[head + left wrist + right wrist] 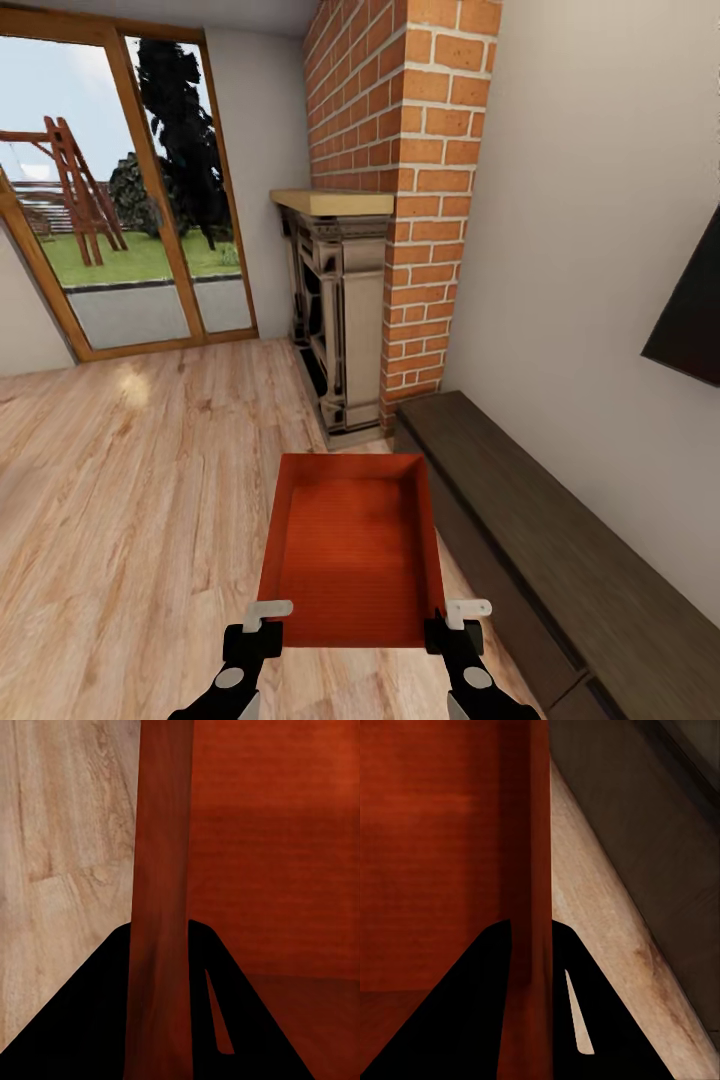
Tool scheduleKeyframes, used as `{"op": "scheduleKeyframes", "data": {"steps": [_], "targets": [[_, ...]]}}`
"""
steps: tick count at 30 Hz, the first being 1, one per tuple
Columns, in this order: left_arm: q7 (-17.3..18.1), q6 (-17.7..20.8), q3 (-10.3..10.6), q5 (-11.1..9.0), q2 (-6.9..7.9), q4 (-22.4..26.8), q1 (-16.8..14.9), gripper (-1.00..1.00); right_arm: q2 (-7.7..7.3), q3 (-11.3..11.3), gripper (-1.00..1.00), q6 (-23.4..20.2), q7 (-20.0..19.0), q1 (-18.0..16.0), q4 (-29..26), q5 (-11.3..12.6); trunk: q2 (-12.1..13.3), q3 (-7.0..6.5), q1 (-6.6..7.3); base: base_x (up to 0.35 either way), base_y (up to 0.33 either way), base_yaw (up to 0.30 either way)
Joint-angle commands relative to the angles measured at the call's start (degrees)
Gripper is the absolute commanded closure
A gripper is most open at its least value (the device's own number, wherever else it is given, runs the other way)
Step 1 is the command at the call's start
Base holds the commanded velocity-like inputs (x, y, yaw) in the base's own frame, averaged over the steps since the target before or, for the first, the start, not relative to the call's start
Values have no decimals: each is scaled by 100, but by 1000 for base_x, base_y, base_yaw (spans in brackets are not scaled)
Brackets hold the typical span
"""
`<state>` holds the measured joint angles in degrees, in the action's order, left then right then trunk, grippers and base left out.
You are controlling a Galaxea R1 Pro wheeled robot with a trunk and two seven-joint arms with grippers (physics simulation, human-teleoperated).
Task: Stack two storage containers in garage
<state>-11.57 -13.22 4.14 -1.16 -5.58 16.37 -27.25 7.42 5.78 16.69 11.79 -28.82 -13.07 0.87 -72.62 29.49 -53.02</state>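
left fingers (97, 1020) astride container (352, 545) wall, right fingers (465, 1012) likewise

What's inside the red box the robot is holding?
Nothing that shows: the storage container is open, and its orange-red bottom looks bare. The strip just behind its near wall is hidden. The wood-plank floor under it is covered.

No readable text, labels, brands, numbers or signs in any view. Orange bin (352, 545) walls are plain, brick fireplace (400, 190) and dark wall screen (690, 310) carry no markings, dark low cabinet (560, 540) is bare.
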Motion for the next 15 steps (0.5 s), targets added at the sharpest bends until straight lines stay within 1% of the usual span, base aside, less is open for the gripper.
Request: {"op": "scheduleKeyframes", "data": {"steps": [1,15], "targets": [[-74,-31,34,-86,22,-28,0,100,-4,-7,100,536,26,-9,-20,-32,-3,-4,0,0,0,0],[-74,-32,32,-86,22,-28,0,100,-4,-7,100,535,26,-10,-20,-26,-3,-135,0,0,0,0]]}}
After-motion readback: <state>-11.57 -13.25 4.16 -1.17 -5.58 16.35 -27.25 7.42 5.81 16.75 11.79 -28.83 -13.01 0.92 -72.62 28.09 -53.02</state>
